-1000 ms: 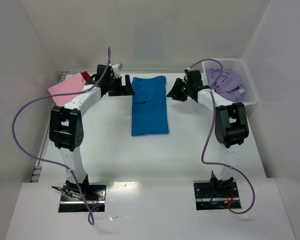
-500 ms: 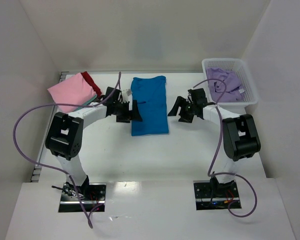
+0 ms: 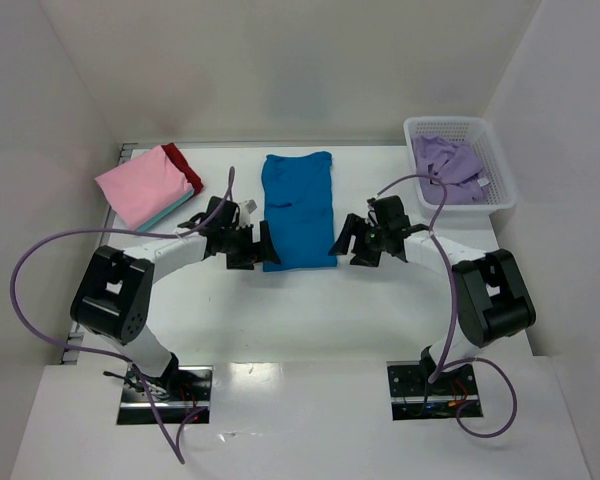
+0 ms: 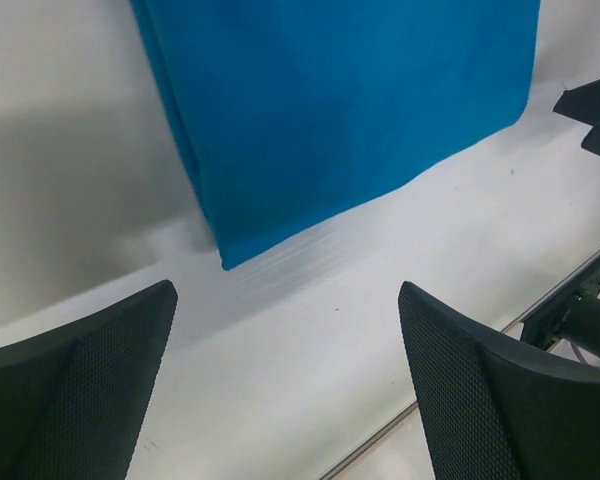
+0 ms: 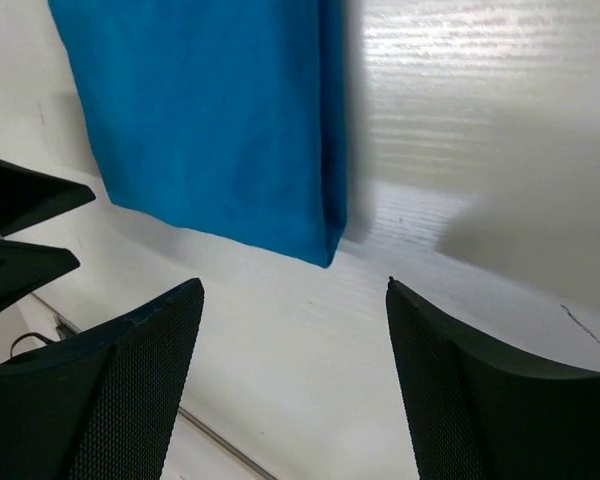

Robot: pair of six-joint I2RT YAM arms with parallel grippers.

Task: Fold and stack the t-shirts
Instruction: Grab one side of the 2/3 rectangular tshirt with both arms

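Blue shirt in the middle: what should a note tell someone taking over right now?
Left gripper: open, empty, by the near left corner of the blue shirt.
Right gripper: open, empty, by its near right corner.
Blue shirt: folded into a long strip, mid-table.
Done: pink shirt folded on teal and red shirts, far left.
Left: finish blue, stack it; lavender shirt crumpled in basket.

We count five t-shirts: one blue t-shirt (image 3: 298, 210), one pink t-shirt (image 3: 140, 187), one teal t-shirt, one red t-shirt (image 3: 184, 168) and one lavender t-shirt (image 3: 446, 160). We also count one white basket (image 3: 502, 186) and two arms, a left arm (image 3: 115, 292) and a right arm (image 3: 492, 296).
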